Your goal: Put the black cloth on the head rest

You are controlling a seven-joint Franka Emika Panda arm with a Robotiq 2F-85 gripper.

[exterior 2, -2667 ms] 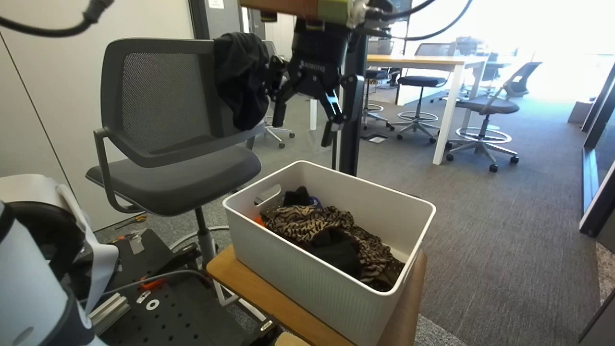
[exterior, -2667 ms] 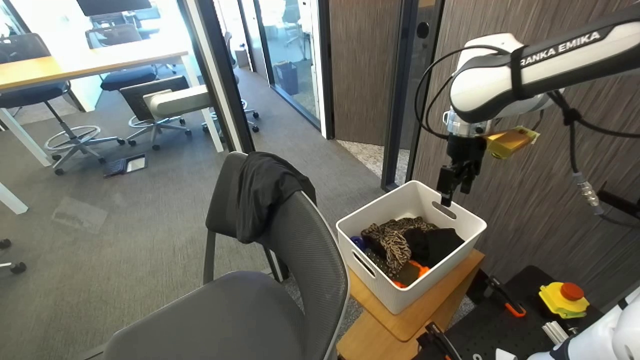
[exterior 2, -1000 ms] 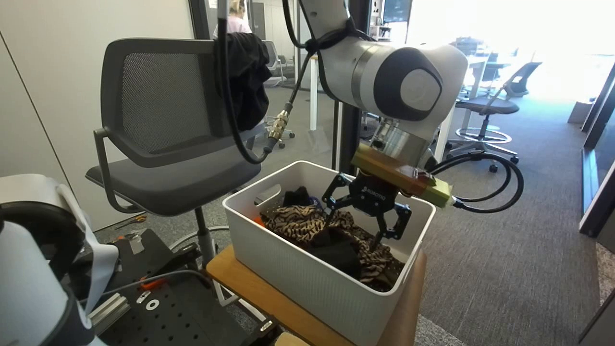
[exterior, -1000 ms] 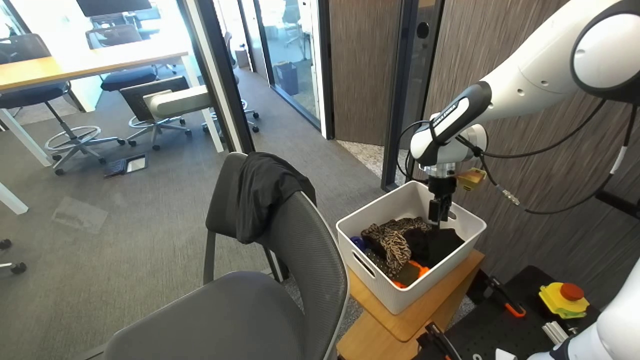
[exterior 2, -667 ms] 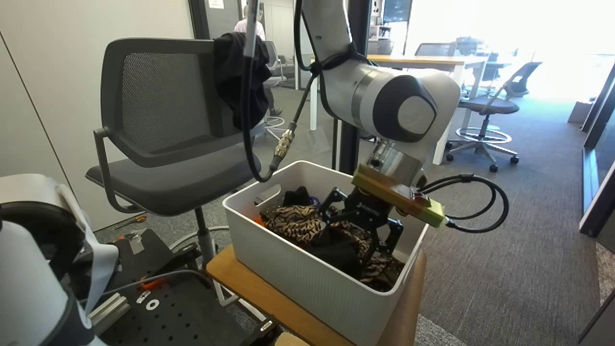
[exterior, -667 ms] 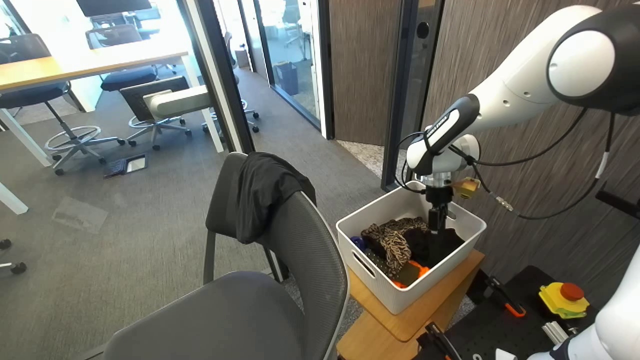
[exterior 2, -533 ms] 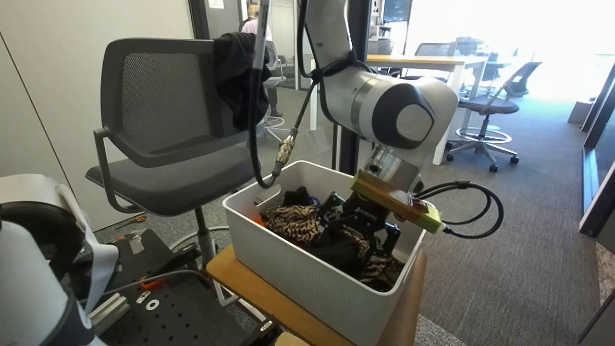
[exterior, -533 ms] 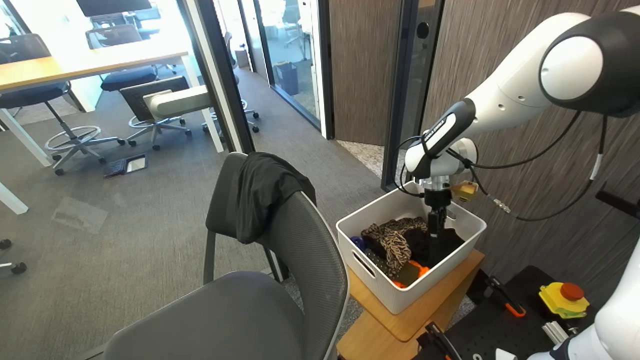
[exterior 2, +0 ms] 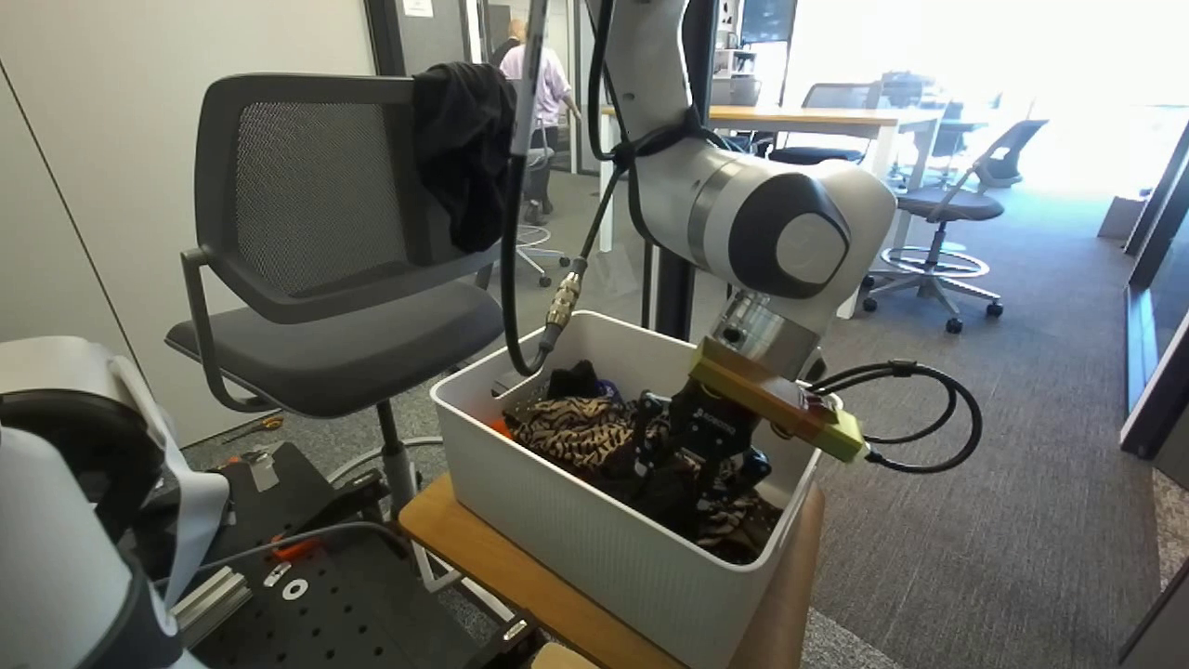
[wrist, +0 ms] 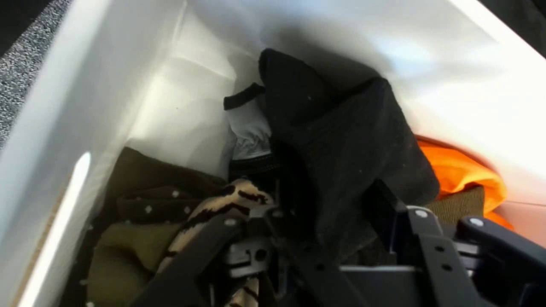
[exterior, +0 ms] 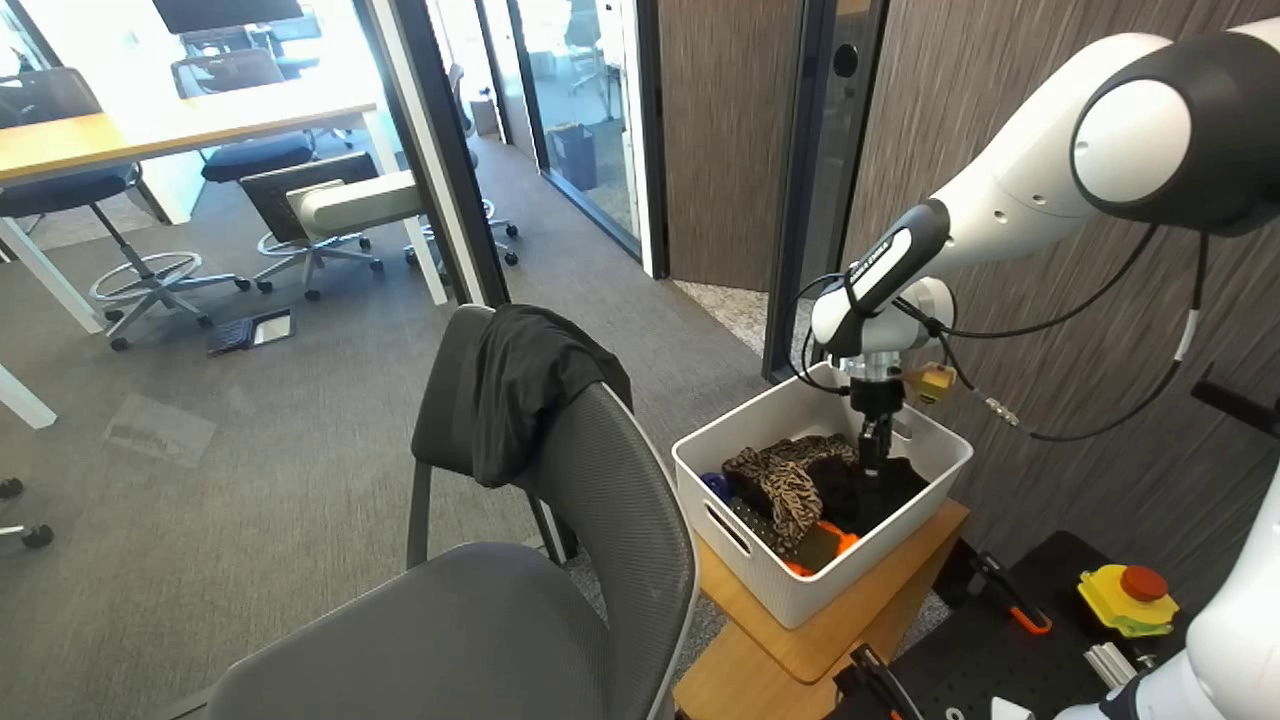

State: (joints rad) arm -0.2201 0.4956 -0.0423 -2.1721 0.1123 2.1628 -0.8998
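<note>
Inside the white boxy plastic bin (exterior 2: 557, 520), the black gripper (wrist: 328, 196) is straddling the limp black cloth (wrist: 354, 140), jaws half-parted, seemingly pinching nothing; I'm guessing grasping's pending, needing closing before lifting.

Black cloth (wrist: 341, 147): soft-looking, matt fabric, lightly flecked, seen at the centre of the wrist view.
Gripper (wrist: 332, 198): matt black finish, set with shiny metal pins (wrist: 421, 213).
Head rest (exterior 2: 311, 86): smooth matt edge, upper left of an exterior view, with fine mesh (exterior 2: 311, 186) framed beneath.
Draped garment (exterior: 545, 365): dull, creased cloth.
Bin (exterior 2: 557, 520): white plastic, ribbed outside; light is reflected from the smooth inner wall.
Orange fabric (wrist: 454, 166): a slight sheen is shown.
Stand (exterior 2: 502, 562): smooth wood finish.
Arm (exterior: 1040, 180): glossy white shells, joined to a bare-metal collar (exterior 2: 766, 334).
Wall panel (exterior: 960, 110): streaked wood-grain finish.
Carpet (exterior: 310, 430): matt, rough.
</note>
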